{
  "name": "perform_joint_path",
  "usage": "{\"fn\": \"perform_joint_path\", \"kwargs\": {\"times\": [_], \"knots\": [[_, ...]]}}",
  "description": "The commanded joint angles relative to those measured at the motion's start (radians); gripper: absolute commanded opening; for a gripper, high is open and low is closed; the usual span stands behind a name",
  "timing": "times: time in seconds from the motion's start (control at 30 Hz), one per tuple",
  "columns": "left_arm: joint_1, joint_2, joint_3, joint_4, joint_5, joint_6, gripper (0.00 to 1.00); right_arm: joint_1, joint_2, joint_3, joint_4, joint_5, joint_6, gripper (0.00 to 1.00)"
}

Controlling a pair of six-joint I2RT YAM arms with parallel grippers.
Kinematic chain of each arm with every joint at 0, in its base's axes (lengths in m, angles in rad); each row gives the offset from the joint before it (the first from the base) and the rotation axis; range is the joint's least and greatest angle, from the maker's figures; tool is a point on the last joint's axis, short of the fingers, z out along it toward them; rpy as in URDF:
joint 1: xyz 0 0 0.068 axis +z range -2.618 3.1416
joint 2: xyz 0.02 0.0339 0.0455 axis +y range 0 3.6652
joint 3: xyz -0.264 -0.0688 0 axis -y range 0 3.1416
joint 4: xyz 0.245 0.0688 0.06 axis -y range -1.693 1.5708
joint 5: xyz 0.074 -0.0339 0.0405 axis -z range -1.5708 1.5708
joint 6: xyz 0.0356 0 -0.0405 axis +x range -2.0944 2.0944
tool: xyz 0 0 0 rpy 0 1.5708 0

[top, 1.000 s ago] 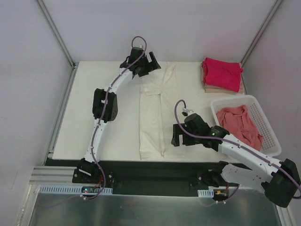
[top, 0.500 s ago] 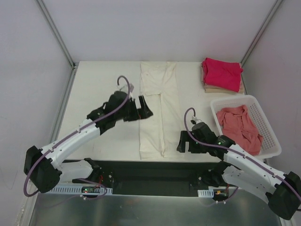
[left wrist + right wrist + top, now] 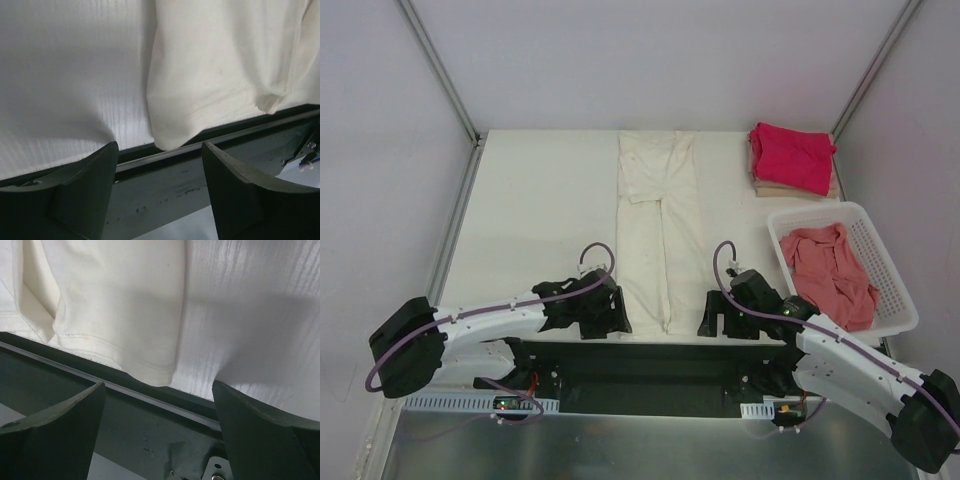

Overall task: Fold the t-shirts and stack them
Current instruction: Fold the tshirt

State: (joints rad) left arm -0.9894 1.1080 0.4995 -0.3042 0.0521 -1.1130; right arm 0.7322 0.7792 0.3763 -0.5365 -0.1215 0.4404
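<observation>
Cream t-shirt [image 3: 660, 230] lies as a strip on the counter [image 3: 540, 200]; left pincer [image 3: 617, 321] and right pincer [image 3: 709, 322] gape at its near corners, likely to lift them.

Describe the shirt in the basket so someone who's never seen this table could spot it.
On the white table, look to the right edge for the white slotted basket. The salmon-pink t-shirt lies crumpled inside it, unlike the folded magenta-red t-shirt beyond the basket and the cream t-shirt spread mid-table.

white table [image 3: 540, 215], white slotted basket [image 3: 892, 285]
</observation>
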Motion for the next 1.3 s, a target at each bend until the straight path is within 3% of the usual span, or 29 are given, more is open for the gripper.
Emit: {"fn": "perform_joint_path", "kwargs": {"times": [0.0,0.1,0.13,0.2,0.23,0.27,0.37,0.5,0.57,0.63,0.8,0.97,1.1,1.27], "knots": [[-0.015,0.094,0.047,0.071,0.025,-0.050,0.59,-0.007,0.006,0.000,0.013,-0.020,0.026,0.89],[-0.015,0.167,0.065,0.077,0.046,-0.047,0.44,-0.005,0.025,-0.010,0.017,-0.003,0.029,0.84],[-0.015,0.190,0.068,0.079,0.048,-0.050,0.31,-0.007,0.029,-0.013,0.020,-0.004,0.031,0.83],[-0.015,0.203,0.074,0.082,0.067,-0.050,0.19,-0.005,0.038,-0.023,0.036,-0.023,0.032,0.77],[-0.018,0.207,0.077,0.083,0.072,-0.045,0.05,-0.007,0.048,-0.030,0.046,-0.029,0.034,0.70],[-0.020,0.204,0.076,0.082,0.071,-0.047,0.00,-0.007,0.054,-0.034,0.062,-0.035,0.037,0.65],[-0.025,0.179,0.059,0.083,0.063,-0.060,0.00,-0.005,0.075,-0.042,0.098,-0.058,0.038,0.44],[-0.034,0.148,0.045,0.083,0.051,-0.070,0.00,-0.007,0.101,-0.045,0.144,0.008,0.020,0.32],[-0.038,0.136,0.042,0.083,0.048,-0.070,0.00,-0.007,0.111,-0.036,0.147,0.028,0.005,0.20],[-0.041,0.130,0.039,0.083,0.041,-0.073,0.00,-0.007,0.115,-0.031,0.148,0.014,-0.037,0.01],[-0.095,0.083,0.037,0.083,0.037,-0.100,0.00,0.007,-0.018,-0.028,0.100,-0.075,-0.069,0.01],[-0.103,0.007,0.062,0.083,-0.044,-0.067,0.00,0.013,-0.149,0.045,0.024,-0.058,-0.094,0.00],[-0.040,0.013,0.163,0.083,-0.046,0.059,0.00,0.013,-0.098,0.153,0.039,0.049,-0.135,0.01],[0.152,0.108,0.305,0.086,-0.008,0.171,0.00,-0.007,0.076,0.335,0.113,0.189,-0.181,0.01]]}}
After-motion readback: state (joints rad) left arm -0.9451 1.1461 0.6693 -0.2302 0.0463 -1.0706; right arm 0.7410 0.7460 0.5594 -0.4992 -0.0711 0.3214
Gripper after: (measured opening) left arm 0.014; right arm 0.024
